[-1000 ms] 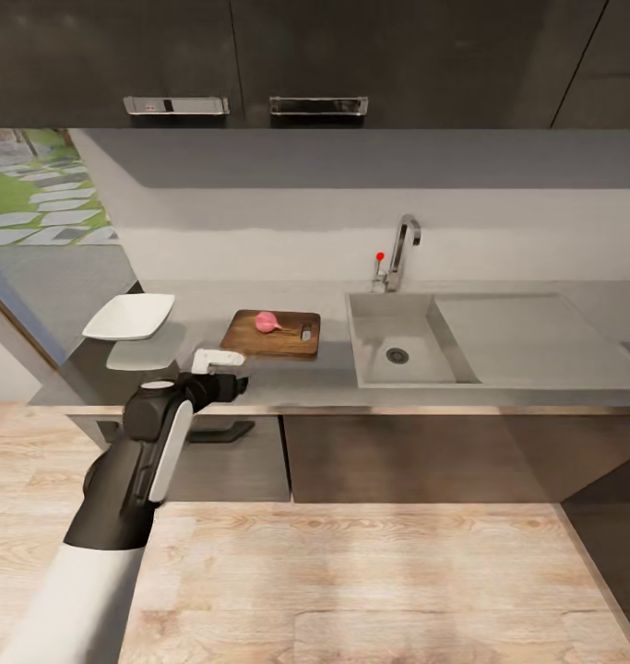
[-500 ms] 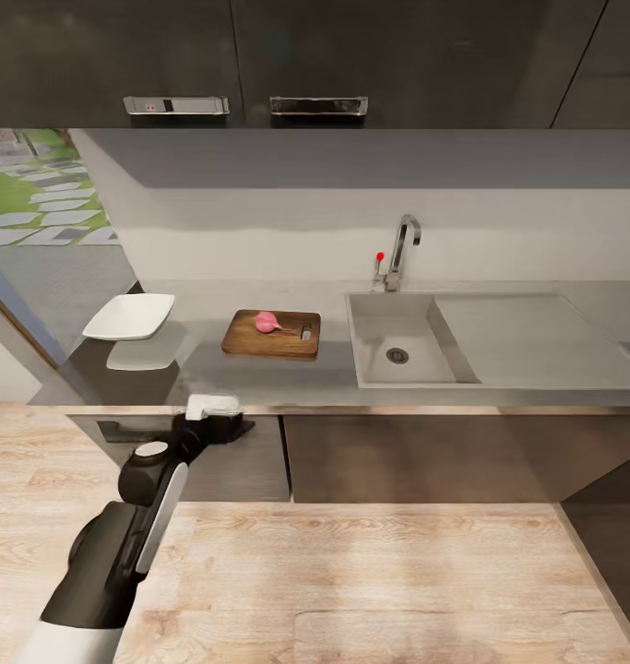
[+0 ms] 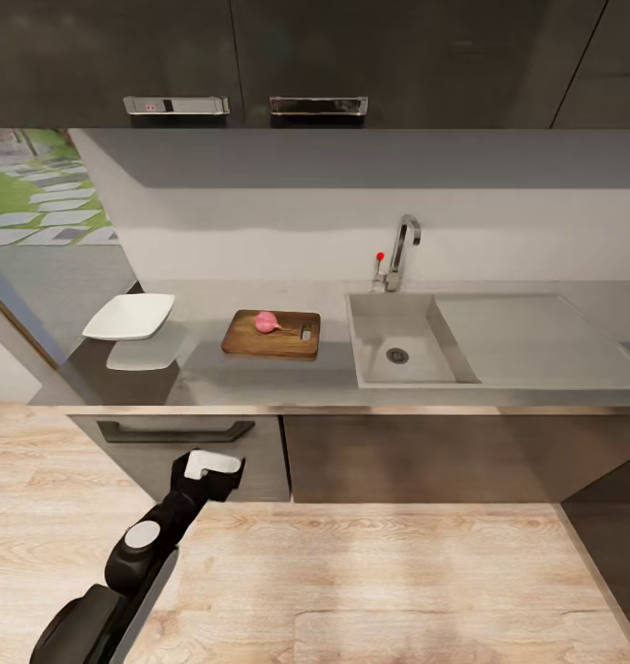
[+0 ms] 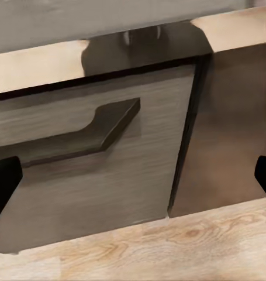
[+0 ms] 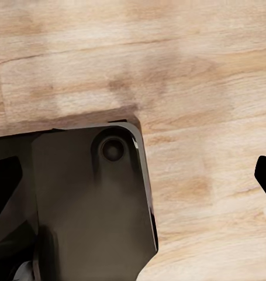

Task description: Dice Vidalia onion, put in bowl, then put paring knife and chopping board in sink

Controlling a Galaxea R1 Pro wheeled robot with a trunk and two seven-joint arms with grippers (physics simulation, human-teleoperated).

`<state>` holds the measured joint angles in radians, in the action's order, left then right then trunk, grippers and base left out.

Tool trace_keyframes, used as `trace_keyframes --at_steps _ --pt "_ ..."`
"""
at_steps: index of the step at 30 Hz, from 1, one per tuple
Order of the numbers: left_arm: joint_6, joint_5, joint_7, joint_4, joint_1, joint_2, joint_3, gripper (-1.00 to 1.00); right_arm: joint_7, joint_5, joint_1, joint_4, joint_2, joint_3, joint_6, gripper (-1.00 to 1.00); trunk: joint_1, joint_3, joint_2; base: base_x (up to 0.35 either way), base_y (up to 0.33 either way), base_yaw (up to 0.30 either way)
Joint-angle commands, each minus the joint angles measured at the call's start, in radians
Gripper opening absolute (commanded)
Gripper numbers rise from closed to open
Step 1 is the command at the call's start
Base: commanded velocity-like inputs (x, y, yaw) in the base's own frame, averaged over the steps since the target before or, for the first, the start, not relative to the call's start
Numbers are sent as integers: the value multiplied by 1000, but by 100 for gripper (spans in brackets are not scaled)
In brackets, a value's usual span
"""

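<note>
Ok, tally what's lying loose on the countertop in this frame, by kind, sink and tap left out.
Bowl: 1
Chopping board: 1
Onion, on the board: 1
Total: 3

A dark brown chopping board carries a pink onion on the smooth grey counter. At nine o'clock sits a white bowl; at three o'clock, a pale steel sink whose chrome tap has a red knob. The floor is light, grained wood.
</note>
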<state>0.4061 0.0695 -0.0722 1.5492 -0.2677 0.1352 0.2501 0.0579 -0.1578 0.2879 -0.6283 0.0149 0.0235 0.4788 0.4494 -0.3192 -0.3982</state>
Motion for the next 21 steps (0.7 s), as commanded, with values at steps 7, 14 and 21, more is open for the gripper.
trace_keyframes --at_steps 7,14,21 --pt "-18 168 -10 0 18 71 22 100 2 -6 0 -2 0 3 2 100 1 -2 -2 0 0 0" --pt "-24 280 -60 -3 20 145 23 100 2 -6 0 -2 0 3 2 100 1 -2 -2 0 0 0" --pt "-26 290 -178 -9 21 151 24 100 2 -6 0 -2 0 3 2 100 1 -2 -2 0 0 0"
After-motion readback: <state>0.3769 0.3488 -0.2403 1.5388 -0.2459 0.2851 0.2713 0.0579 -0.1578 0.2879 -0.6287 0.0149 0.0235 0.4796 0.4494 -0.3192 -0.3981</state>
